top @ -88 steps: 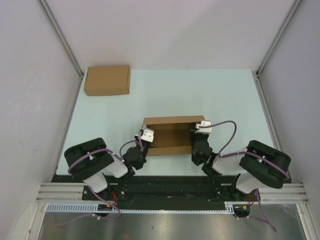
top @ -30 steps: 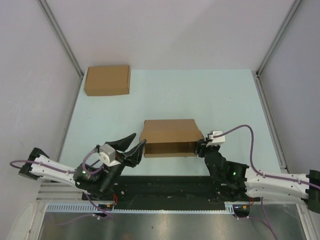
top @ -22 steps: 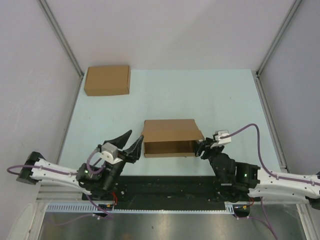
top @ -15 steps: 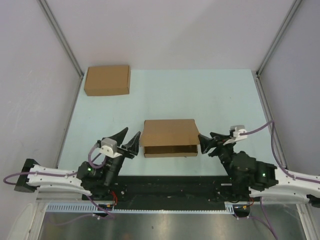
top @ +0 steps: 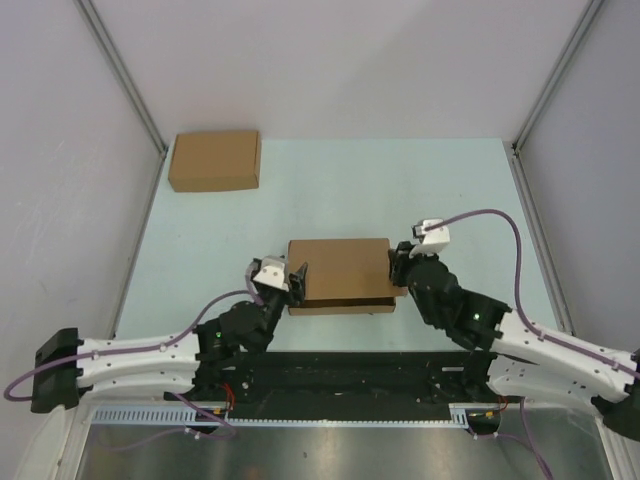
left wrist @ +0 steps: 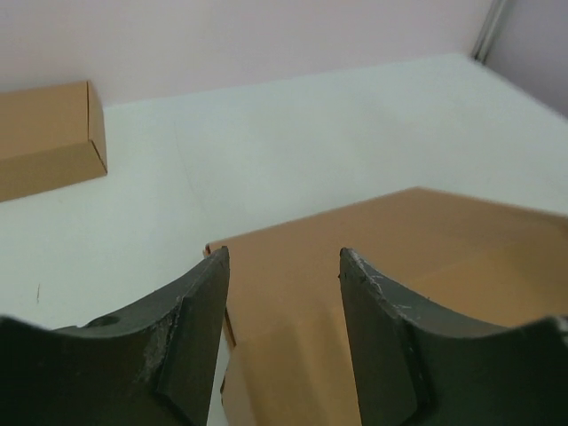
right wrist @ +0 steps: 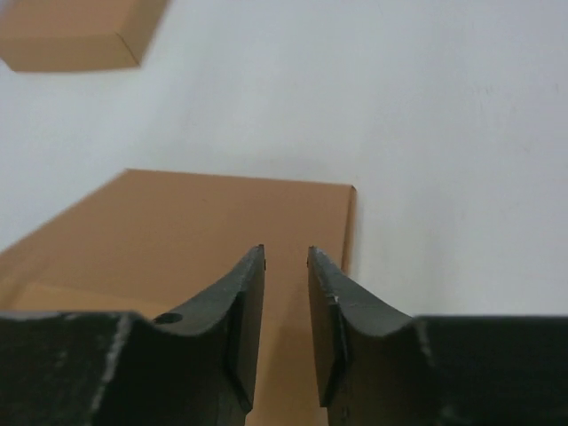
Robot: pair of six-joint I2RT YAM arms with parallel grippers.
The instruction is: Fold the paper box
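The paper box (top: 340, 262) is found at the middle of the table (top: 450, 190), near the arms. It is judged light and thin, easily bent, so it is best held by its short ends. The left gripper (top: 297, 281) is raised high at its 9 o'clock end, jaws open over the lid corner. The right gripper (top: 399, 264) is set at 3 o'clock, jaws almost closed, nothing held.

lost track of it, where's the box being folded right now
Top view: the paper box lies at the table's near middle, with the left gripper at its left end and the right gripper at its right end.
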